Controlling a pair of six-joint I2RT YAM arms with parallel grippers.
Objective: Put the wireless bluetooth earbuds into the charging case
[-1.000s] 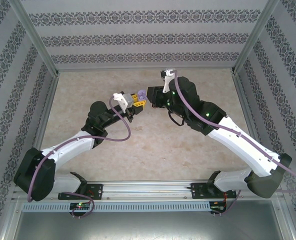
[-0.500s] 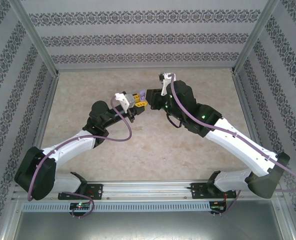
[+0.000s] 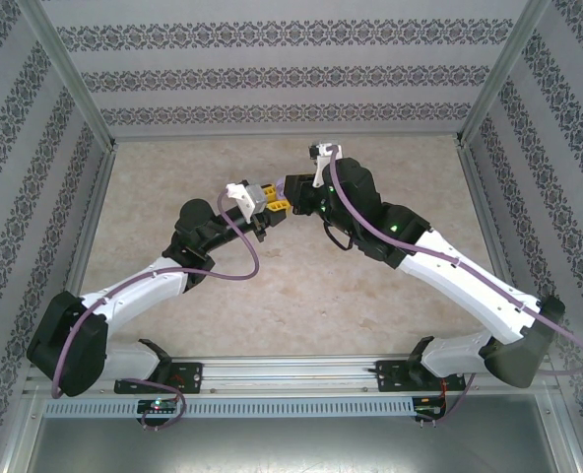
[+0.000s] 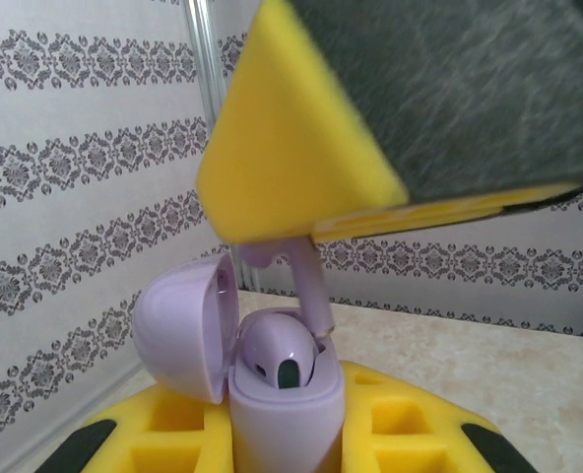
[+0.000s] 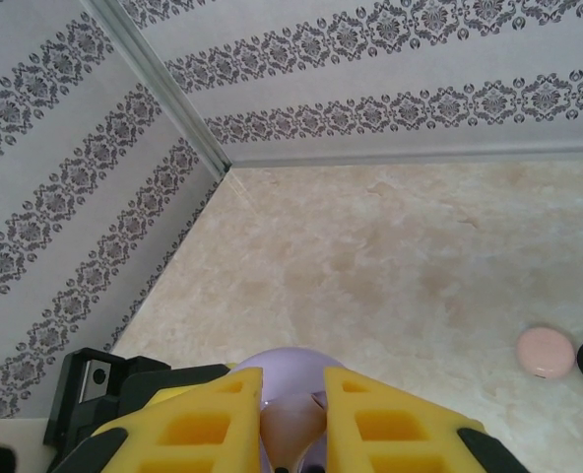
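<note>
Lilac earbud (image 4: 312,288), head pinched in the closed right gripper (image 5: 291,414), sits at the mouth of the open case (image 4: 272,389) clamped by the left gripper (image 4: 288,448); lower straight along the well, release only once seated.

Damask-striped wallpaper walls (image 3: 291,74) around a beige marbled tabletop (image 3: 173,177)

lilac case (image 4: 277,414) reads as smooth glossy plastic, and the bud (image 4: 272,345) in it shines the same. yellow fingers (image 5: 198,424) look matt, moulded. table (image 5: 390,246) is smooth, marbled, low sheen. pink case (image 5: 546,352) satin. corner post (image 5: 163,89) dull metal.
</note>
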